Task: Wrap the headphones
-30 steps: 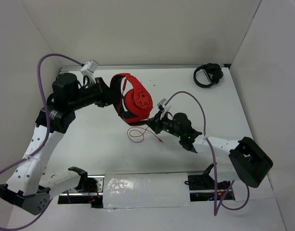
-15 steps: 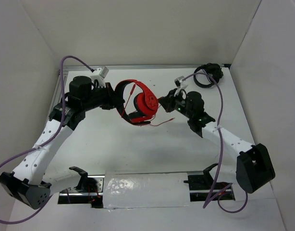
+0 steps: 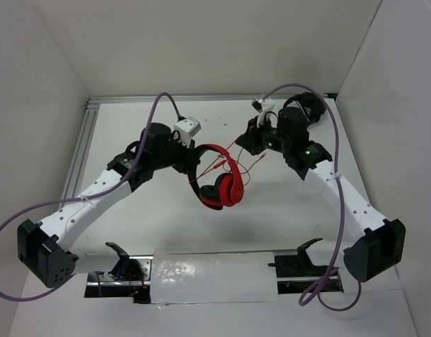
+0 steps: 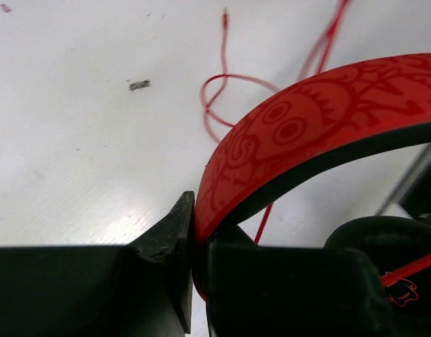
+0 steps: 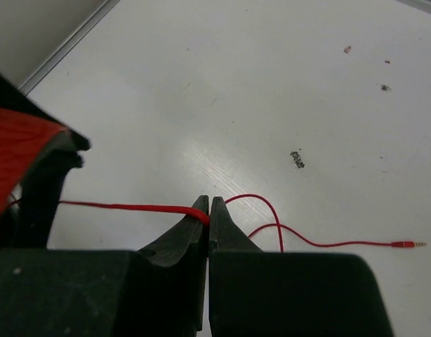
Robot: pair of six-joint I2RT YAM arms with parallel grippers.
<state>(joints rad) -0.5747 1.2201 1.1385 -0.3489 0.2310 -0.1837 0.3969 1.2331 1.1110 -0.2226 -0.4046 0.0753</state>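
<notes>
The red headphones hang in the air at the table's middle, earcups down. My left gripper is shut on the red headband, held between its fingers in the left wrist view. My right gripper is shut on the thin red cable, which runs taut from the headphones to its fingertips. Past the pinch the cable loops in the air and ends in a plug. The cable also shows in the top view.
All-black headphones lie at the back right corner, partly behind my right arm. White walls close the table on three sides. A metal rail runs along the back edge. Purple wires arch over both arms.
The left arm carried the headphones right and toward the front, and they now hang earcups down. The right gripper moved back and up with the cable, drawing it taut.
</notes>
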